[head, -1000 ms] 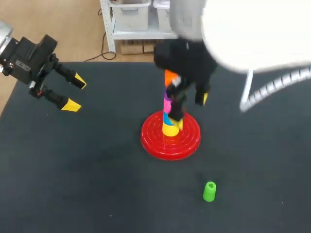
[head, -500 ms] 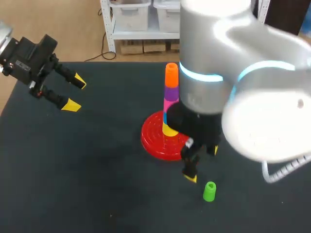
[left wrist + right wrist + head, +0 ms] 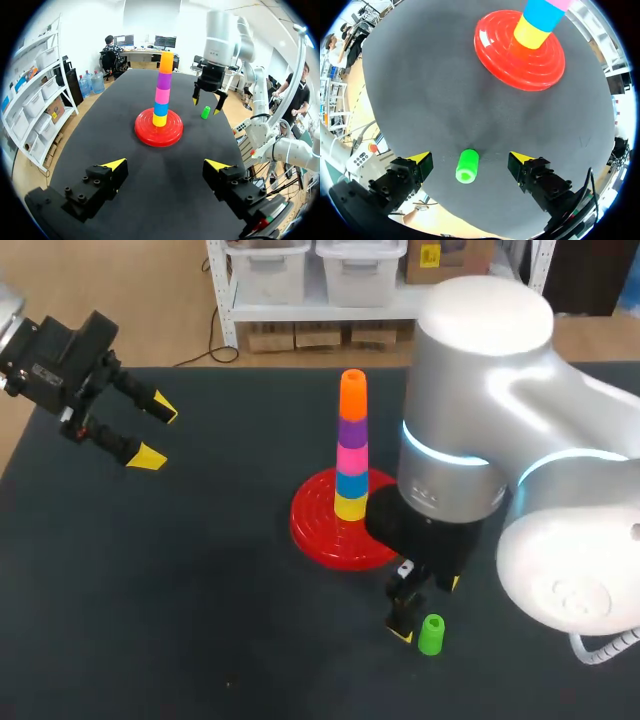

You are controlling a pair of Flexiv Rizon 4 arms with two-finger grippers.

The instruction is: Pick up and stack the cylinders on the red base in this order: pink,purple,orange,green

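"Head view first: where does the green cylinder [image 3: 431, 634] sit?"

"Upright on the table [image 3: 150, 590], near the red base [image 3: 315, 530] but clear of its rim, on the base's near side and a little toward my right. On the base a tower stands straight: yellow [image 3: 350, 506] at the bottom, then blue [image 3: 351, 483], pink [image 3: 351, 456], purple [image 3: 351, 430] and orange [image 3: 352, 395] on top."

"And your right gripper [image 3: 428, 609]?"

"It hangs over that green piece, just beside the base's near rim. From the right wrist view, my fingers [image 3: 422, 159] are spread wide with the cylinder between them, and neither yellow tip touches it. I am looking down onto its top end, with the base and the two lowest rings of the tower ahead of the fingers."

"What about the left gripper [image 3: 158, 432]?"

"Well apart from the base, out on its left side toward the far edge of the table. Those fingers are wide apart too and hold nothing. The left wrist view looks between them along the table at the base, the whole tower, and my right arm beyond it over the green cylinder."
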